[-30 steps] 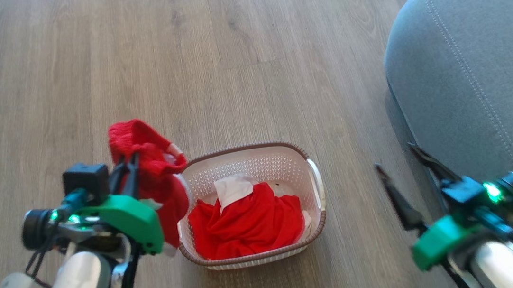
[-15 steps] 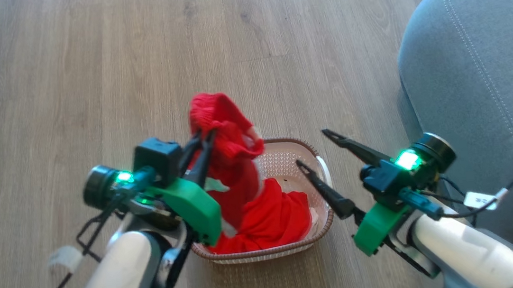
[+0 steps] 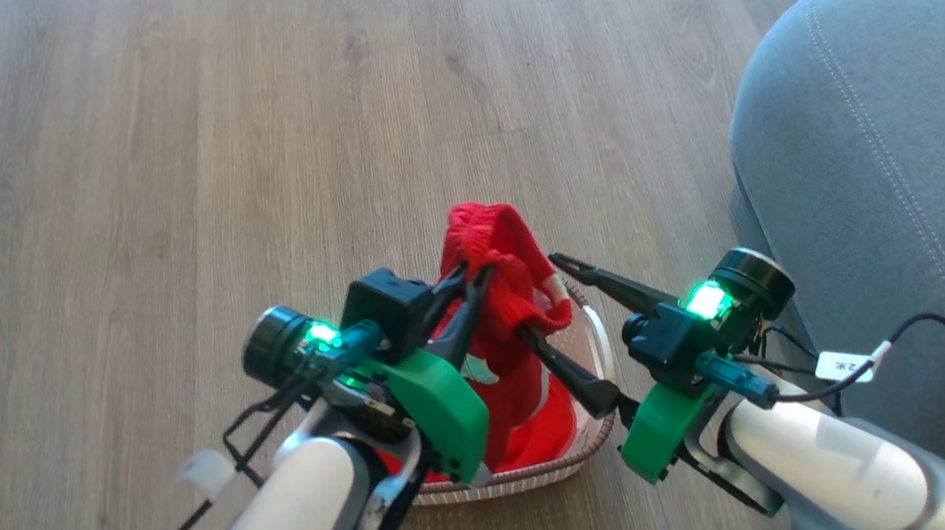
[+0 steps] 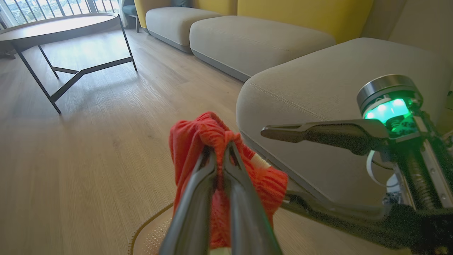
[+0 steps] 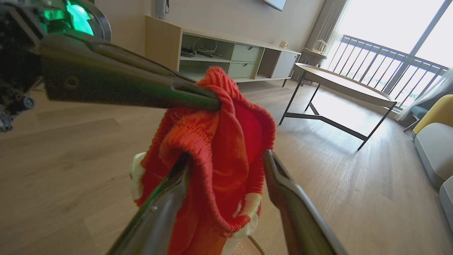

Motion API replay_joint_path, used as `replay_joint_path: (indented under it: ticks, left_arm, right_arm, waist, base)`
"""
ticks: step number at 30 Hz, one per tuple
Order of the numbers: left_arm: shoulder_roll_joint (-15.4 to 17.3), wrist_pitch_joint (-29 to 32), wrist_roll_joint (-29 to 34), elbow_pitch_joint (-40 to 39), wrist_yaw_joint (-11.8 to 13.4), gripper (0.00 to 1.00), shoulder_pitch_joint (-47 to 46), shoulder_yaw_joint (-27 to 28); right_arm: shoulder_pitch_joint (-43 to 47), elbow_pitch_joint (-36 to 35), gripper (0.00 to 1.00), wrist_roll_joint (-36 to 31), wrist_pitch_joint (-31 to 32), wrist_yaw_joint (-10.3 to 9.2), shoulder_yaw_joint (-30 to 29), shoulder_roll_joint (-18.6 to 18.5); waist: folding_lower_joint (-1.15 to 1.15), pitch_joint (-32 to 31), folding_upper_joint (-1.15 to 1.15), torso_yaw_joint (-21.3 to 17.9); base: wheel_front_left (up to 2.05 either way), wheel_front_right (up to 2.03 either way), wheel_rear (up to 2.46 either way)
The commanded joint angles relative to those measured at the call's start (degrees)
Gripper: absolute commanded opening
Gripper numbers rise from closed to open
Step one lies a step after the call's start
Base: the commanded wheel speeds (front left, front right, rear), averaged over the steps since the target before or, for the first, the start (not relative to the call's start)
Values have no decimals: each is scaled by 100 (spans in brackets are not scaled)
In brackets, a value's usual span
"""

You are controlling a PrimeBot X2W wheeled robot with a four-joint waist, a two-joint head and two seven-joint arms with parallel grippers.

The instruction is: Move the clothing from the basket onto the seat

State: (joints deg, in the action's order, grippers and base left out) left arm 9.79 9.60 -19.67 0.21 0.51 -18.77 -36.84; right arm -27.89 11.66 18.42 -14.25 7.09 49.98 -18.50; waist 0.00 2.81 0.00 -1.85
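One bright red knitted garment (image 3: 495, 241) hangs above the small cream perforated plastic basket (image 3: 597, 335), pinched in the left hand (image 3: 476, 273) — the right hand (image 3: 539, 293) gapes wide around it. More red fabric (image 3: 556, 436) waits inside — the big grey upholstered seat (image 3: 884, 169) looks bare.

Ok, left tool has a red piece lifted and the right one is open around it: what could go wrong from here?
1. The right tool only straddles the red garment; if the left tool lets go first, it likely falls back into the basket, not onto the seat.
2. The two tools sit very close together, so closing the right one could knock them against each other.
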Motion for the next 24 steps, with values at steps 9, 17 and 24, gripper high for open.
replay_joint_path:
  ticks: [9, 17, 24]
  left_arm:
    - [-158, 184, -106, -505, -176, 0, -207, -155]
    - [-114, 263, -182, -603, -187, 0, -139, -211]
    - [-58, 213, -203, -590, -186, 51, -88, -232]
  right_arm:
    - [-208, 18, 100, 134, -74, 40, 118, 41]
    - [-180, 167, 0, 472, -74, 40, 165, 40]
    - [-160, 106, 0, 574, -74, 40, -31, -62]
  waist:
    - [0, -59, 0, 9]
    - [0, -88, 0, -18]
    - [0, -80, 0, -107]
  base:
    - [0, 0, 0]
    - [0, 0, 0]
    - [0, 0, 0]
